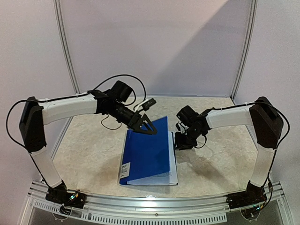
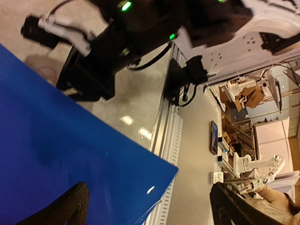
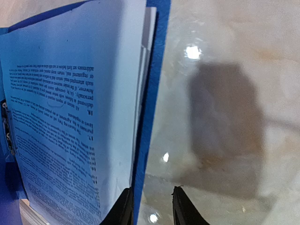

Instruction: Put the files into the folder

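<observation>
Left arm: stretched in over the folder (image 1: 147, 154)'s far edge, left gripper (image 2: 152, 208) spread wide, holding nothing.
Right arm: bent low at the folder's right edge, right gripper (image 3: 152, 206) narrowly parted.
Files (image 3: 70, 117): inside the folder.

we find bare table (image 1: 89, 154) left of the folder (image 1: 147, 152) and in front of it, free for a pass. the left gripper (image 1: 150, 129), fingers spread, hangs over the folder's far edge; the right gripper (image 1: 180, 142) crowds its right edge. the files (image 3: 70, 131) fill the inside. right of that gripper, table lies bare too.
</observation>
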{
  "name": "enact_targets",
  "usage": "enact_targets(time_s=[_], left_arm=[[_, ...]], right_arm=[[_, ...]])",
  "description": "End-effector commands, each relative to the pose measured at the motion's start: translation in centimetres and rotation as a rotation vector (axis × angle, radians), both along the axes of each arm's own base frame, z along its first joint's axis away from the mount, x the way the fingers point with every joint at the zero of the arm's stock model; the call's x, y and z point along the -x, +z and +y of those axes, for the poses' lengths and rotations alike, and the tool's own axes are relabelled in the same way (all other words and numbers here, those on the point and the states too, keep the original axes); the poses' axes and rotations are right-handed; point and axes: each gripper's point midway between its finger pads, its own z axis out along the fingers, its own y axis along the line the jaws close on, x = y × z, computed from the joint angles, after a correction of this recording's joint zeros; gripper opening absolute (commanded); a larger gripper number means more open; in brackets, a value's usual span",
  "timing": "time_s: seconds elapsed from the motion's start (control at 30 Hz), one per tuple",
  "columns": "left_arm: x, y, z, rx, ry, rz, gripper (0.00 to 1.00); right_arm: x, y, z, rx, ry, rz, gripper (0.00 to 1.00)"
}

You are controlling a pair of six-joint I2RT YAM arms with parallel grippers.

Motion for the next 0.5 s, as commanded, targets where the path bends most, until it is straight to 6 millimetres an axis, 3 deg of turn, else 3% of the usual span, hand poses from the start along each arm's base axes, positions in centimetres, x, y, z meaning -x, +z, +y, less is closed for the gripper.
enact_targets(time_s=[0.0,0.13,0.3,0.4,0.47], left_arm=[[1.0,-1.2,-2.1,-0.029,-0.081,-0.009,0.92],[-0.1,-2.1,-3.9,-0.051,-0.096,-0.022,0.92],[-1.1,-4.4,-2.5,-0.149,-0.078,0.027,0.9],[-2.3,-3.8,-0.5,-0.18,-0.036,0.007,0.9],[-3.5,-3.6,1.4,-0.225,0.002,-0.049,0.9]], right_arm=[[-0.8,3.9,-4.1,0.066,-0.067,-0.088,0.3],[-1.1,5.9,-7.0,0.111,-0.123,-0.133,0.31],[-1.7,9.2,-10.7,0.247,-0.16,-0.244,0.31],[-1.8,11.1,-8.6,0.234,-0.068,-0.301,0.31],[-1.4,12.2,-5.2,0.165,0.036,-0.323,0.32]])
